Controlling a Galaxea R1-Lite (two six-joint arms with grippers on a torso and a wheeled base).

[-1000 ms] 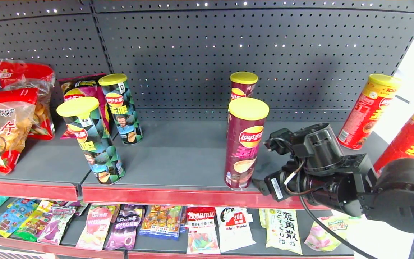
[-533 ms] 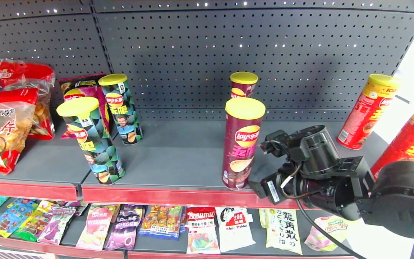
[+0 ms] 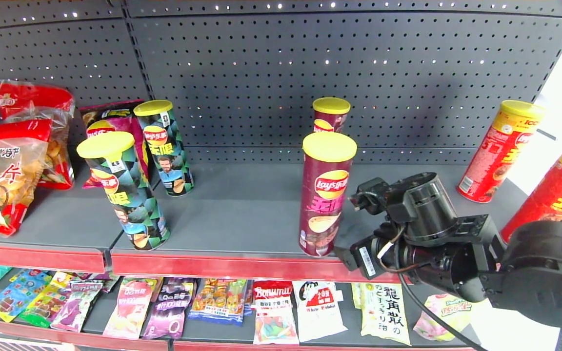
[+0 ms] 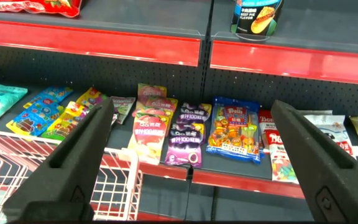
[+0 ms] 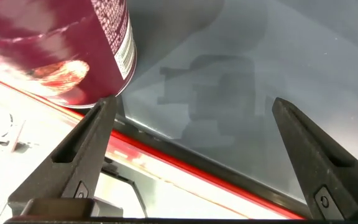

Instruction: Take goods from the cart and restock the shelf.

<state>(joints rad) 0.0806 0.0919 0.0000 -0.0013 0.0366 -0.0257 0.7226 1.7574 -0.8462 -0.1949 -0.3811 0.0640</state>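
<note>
A purple chips can (image 3: 325,195) with a yellow lid stands upright at the front edge of the grey shelf (image 3: 242,214). My right arm (image 3: 422,229) is level with the shelf edge, just right of that can. In the right wrist view my right gripper (image 5: 192,106) is open with only bare shelf between its fingers; the purple can (image 5: 61,50) is outside them, right beside one finger (image 5: 98,137). My left gripper (image 4: 192,106) is open and holds nothing, lower down in front of the candy shelf. The white wire cart (image 4: 55,180) is below it.
A second purple can (image 3: 330,114) stands at the back. Two dark patterned cans (image 3: 125,195) are at the left, with red snack bags (image 3: 8,170) beyond them. Two red cans (image 3: 500,151) lean at the right. Candy packets (image 3: 271,312) line the lower shelf.
The purple can at the shelf front has shifted a little to the left. My right arm has moved left and slightly down along with it.
</note>
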